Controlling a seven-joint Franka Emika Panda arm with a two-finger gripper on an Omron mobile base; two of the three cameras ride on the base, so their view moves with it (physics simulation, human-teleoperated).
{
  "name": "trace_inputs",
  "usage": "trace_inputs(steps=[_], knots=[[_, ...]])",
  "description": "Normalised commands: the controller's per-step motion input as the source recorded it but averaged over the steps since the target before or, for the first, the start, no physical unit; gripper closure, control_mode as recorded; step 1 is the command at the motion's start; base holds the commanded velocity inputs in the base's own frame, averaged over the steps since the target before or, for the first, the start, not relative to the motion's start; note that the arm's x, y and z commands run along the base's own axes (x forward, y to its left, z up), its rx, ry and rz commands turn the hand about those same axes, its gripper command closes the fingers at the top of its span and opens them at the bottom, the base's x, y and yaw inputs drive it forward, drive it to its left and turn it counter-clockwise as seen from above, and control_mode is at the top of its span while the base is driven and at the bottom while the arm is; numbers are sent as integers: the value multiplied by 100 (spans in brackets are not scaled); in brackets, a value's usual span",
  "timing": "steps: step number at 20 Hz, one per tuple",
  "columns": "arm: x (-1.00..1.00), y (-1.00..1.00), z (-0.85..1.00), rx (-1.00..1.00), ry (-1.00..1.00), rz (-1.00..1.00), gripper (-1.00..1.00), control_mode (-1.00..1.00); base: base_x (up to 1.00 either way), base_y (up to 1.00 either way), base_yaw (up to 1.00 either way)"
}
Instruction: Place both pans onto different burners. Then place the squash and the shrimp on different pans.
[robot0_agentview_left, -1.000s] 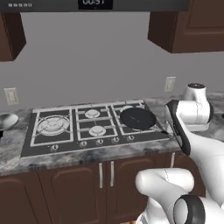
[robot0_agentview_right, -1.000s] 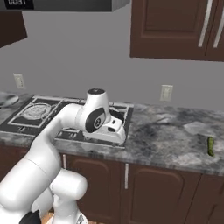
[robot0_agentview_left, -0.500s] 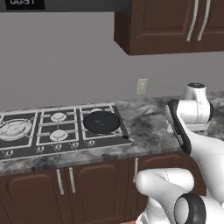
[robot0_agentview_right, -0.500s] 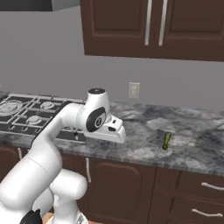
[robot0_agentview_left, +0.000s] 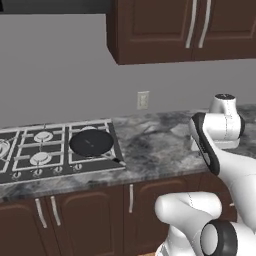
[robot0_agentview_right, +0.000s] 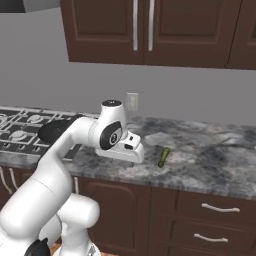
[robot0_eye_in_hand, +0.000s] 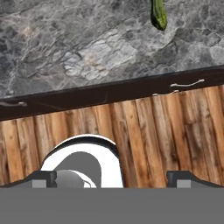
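while the end effector (robot0_eye_in_hand: 112, 179) hangs just off the front edge of the bench (robot0_agentview_right: 210, 160), its two dark fingertips (robot0_eye_in_hand: 41, 178) stand far apart at the bottom of the hand view with nothing between them, so the jaws are spread wide and hold nothing. below it in the hand view lie the wooden floor (robot0_eye_in_hand: 166, 131) and the dark cabinet fronts under the marbled grey stone. the squash (robot0_agentview_right: 163, 156), a slim dark green piece, lies flat on the bench to the right of the arm's hand in the right base view, apart from the hand and well apart from the cooktop; in the hand view only its rounded end reaches in at the top edge. the flat matte-black pan (robot0_agentview_left: 91, 142) sits on the burner at the right end of the dark cooktop (robot0_agentview_left: 55, 167), with its short handle pointing toward the front right corner of the grate. two other burners (robot0_agentview_left: 41, 159) show bare to its left, pale rings under the light grates. in the right base view the black pan is partly hidden behind the white arm. a wall outlet (robot0_agentview_left: 143, 99) sits on the grey wall above the bench, and dark wooden wall cabinets (robot0_agentview_right: 150, 30) hang over it. a faint pale patch on the stone near the squash may be only the marble pattern; i cannot tell.
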Motion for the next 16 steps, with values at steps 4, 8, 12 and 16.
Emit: trace_inputs(steps=[4,8,12,16], knots=[[0,0,0,0,0,0,-100,100,30,-24,-8],[0,0,0,0,0,0,-100,100,38,-38,-7],[0,0,0,0,0,0,-100,100,29,-48,-1],[0,0,0,0,0,0,-100,100,17,-57,0]])
